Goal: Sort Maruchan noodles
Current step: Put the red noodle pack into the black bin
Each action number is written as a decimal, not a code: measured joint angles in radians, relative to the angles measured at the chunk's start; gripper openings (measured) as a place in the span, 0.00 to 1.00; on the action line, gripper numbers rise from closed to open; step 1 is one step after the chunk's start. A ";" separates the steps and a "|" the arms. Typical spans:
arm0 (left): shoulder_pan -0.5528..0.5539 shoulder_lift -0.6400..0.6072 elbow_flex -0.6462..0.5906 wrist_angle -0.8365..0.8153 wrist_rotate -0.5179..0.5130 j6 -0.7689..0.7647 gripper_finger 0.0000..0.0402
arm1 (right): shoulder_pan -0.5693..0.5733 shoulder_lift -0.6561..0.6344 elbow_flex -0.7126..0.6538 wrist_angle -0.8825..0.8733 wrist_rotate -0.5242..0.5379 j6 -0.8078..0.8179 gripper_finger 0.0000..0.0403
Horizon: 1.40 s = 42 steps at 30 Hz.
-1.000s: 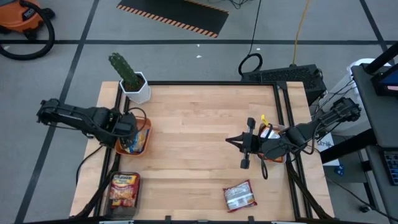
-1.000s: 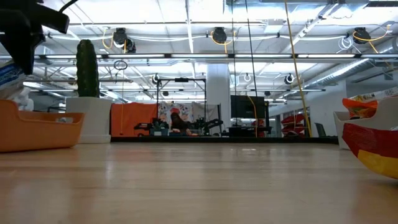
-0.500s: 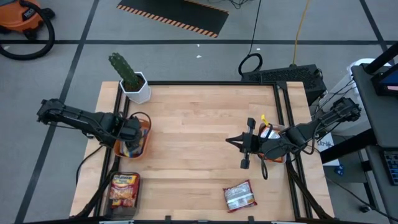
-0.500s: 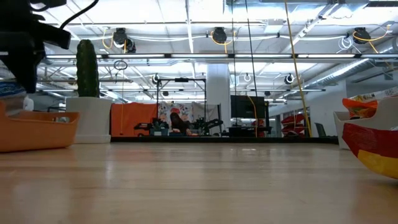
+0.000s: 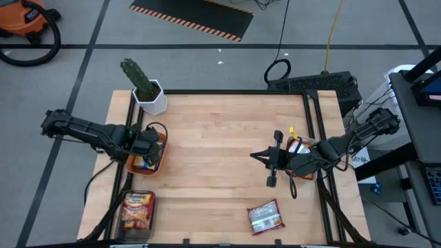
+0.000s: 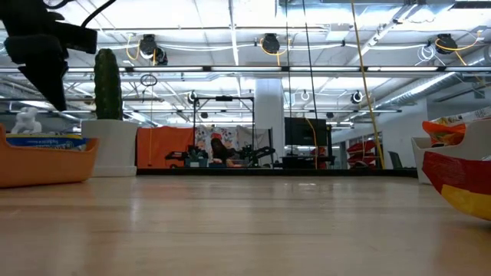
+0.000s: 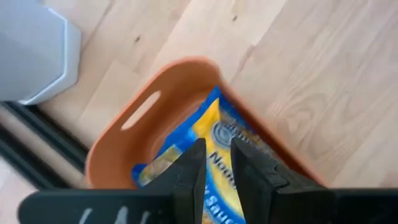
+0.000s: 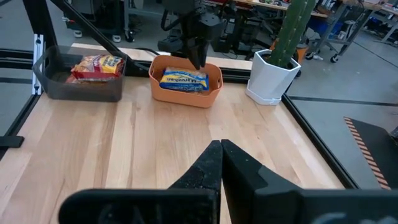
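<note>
Lowered a little since a second ago, the left gripper (image 5: 147, 146) now hangs just above the orange bin (image 5: 160, 162) at the worktop's (image 5: 220, 138) left edge, its jaws nearly together and empty; a blue-and-yellow packet (image 7: 205, 140) lies flat inside the bin. Toward the near left corner, a grey tray (image 5: 138, 210) holds a dark red packet (image 5: 138, 207). Another dark red-white packet (image 5: 265, 216) lies loose on the bare wood near the front edge. The right gripper (image 5: 269, 160) waits above the wood, jaws together. These packets look light, crinkly and slippery; pinching a sealed end edge seems safest, since the brittle noodle block could crack.
</note>
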 joint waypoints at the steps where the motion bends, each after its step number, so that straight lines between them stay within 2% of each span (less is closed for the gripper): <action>1: 0.000 0.000 0.000 0.022 0.000 0.000 0.20 | 0.000 0.000 0.000 0.000 0.000 0.000 0.00; 5: 0.000 0.000 0.000 0.213 0.000 0.058 0.21 | 0.000 0.000 0.000 -0.001 0.000 -0.001 0.00; 12: 0.000 0.000 0.000 0.603 -0.001 0.338 0.21 | 0.000 0.000 0.000 -0.035 -0.001 0.035 0.00; 15: -0.012 0.000 0.001 0.701 -0.001 0.449 0.21 | 0.011 0.000 0.000 -0.104 -0.002 0.115 0.00; 18: -0.037 0.000 0.001 0.731 0.000 0.530 0.21 | 0.035 0.000 0.000 -0.165 -0.009 0.206 0.00; 22: -0.073 0.000 0.001 0.732 -0.001 0.517 0.21 | 0.090 0.015 -0.042 -0.170 -0.045 0.339 0.00; 27: -0.136 0.008 -0.034 0.763 -0.003 0.525 0.21 | 0.126 0.059 -0.124 -0.042 -0.117 0.513 0.00; 30: -0.157 0.008 -0.089 0.849 -0.021 0.537 0.21 | 0.118 0.127 -0.149 0.015 -0.165 0.593 0.02; 33: -0.166 0.010 -0.162 0.954 -0.030 0.538 0.21 | 0.096 0.199 -0.149 0.029 -0.235 0.680 0.07; 39: -0.188 0.010 -0.289 1.134 -0.032 0.520 0.21 | 0.059 0.337 -0.127 0.128 -0.448 0.766 0.20; 42: -0.205 0.010 -0.323 1.186 -0.033 0.492 0.21 | 0.060 0.392 -0.093 0.127 -0.482 0.784 0.23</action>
